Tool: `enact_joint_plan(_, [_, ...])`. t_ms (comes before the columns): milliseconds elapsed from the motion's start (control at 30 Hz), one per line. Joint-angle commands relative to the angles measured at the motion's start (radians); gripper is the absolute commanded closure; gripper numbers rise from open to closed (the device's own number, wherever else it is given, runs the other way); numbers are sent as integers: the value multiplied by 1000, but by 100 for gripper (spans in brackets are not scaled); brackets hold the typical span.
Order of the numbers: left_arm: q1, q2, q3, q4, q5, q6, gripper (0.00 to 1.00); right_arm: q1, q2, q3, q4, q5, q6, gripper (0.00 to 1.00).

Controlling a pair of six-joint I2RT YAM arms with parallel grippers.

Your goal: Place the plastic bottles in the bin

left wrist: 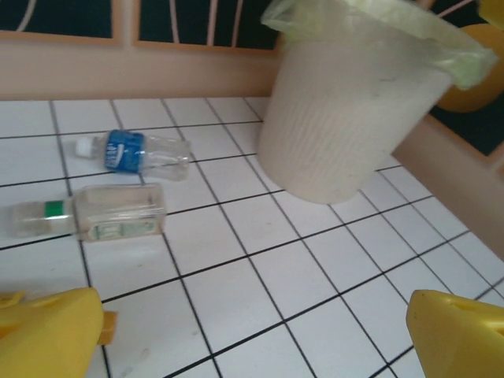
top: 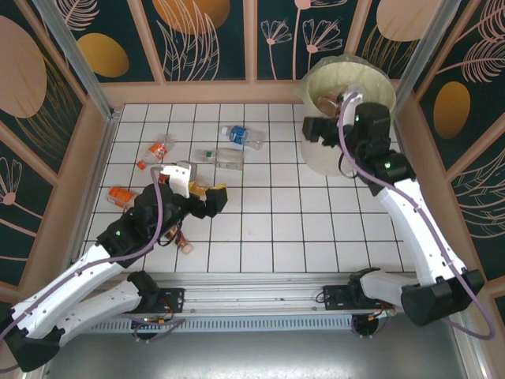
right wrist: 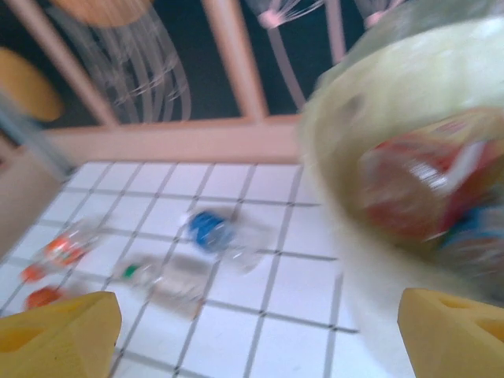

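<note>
Spreading beneath both arms, a white tiled table (top: 260, 229) sits inside dark flower-patterned walls (top: 205, 39). Ahead and to the right of the right gripper (right wrist: 260, 331) stands the bin (right wrist: 354, 268), with a blurred red-labelled bottle (right wrist: 425, 189) inside it. Ahead-left of the left gripper (left wrist: 252, 339) lie a blue-labelled bottle (left wrist: 130, 151) and a clear bottle (left wrist: 94, 214); both grippers' jaws are spread wide, gripping nothing.

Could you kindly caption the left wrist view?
Open left gripper facing blue-labelled clear bottle, green-labelled clear bottle and bag-lined cream bin.
</note>
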Motion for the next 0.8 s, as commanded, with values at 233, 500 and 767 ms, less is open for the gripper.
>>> enact_joint_plan(233, [-1, 222, 123, -303, -301, -348, 1, 195, -189, -300, 137, -162, 119, 9])
enact_joint_plan(500, [209, 352, 96, -159, -160, -386, 1, 312, -273, -448, 121, -117, 150, 9])
enact_joint_plan(767, [406, 522, 88, 13, -1, -424, 1, 351, -366, -573, 150, -132, 218, 9])
